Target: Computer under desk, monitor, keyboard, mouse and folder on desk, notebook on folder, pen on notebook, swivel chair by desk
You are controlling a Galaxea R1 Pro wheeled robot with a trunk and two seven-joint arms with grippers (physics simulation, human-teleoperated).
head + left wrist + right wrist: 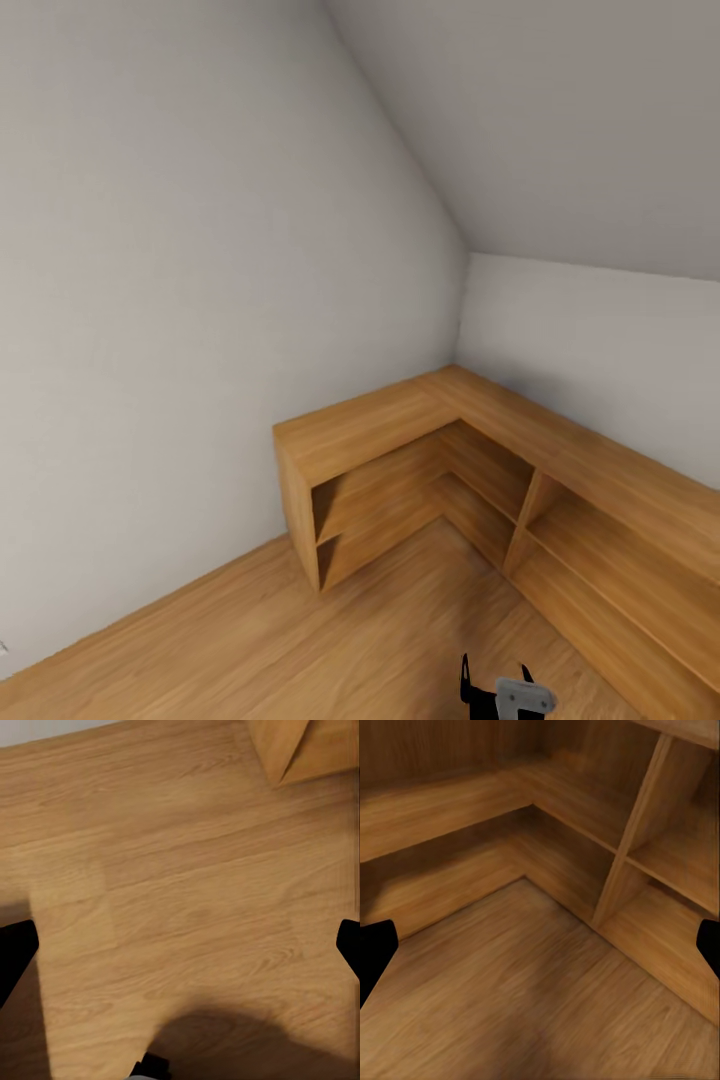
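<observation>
I face a room corner with bare white walls and a low L-shaped wooden shelf unit. At the bottom of the head view my right gripper points toward the shelf with its two black fingers apart. In the right wrist view the right gripper is open, with one fingertip at each side and the shelf compartments ahead. In the left wrist view the left gripper is open over bare wooden floor, holding nothing.
The shelf unit runs along both walls, with open compartments and an upright divider. A sloped ceiling comes down over the right wall. Wooden floor spreads in front of the shelf. A shelf corner lies near the left gripper.
</observation>
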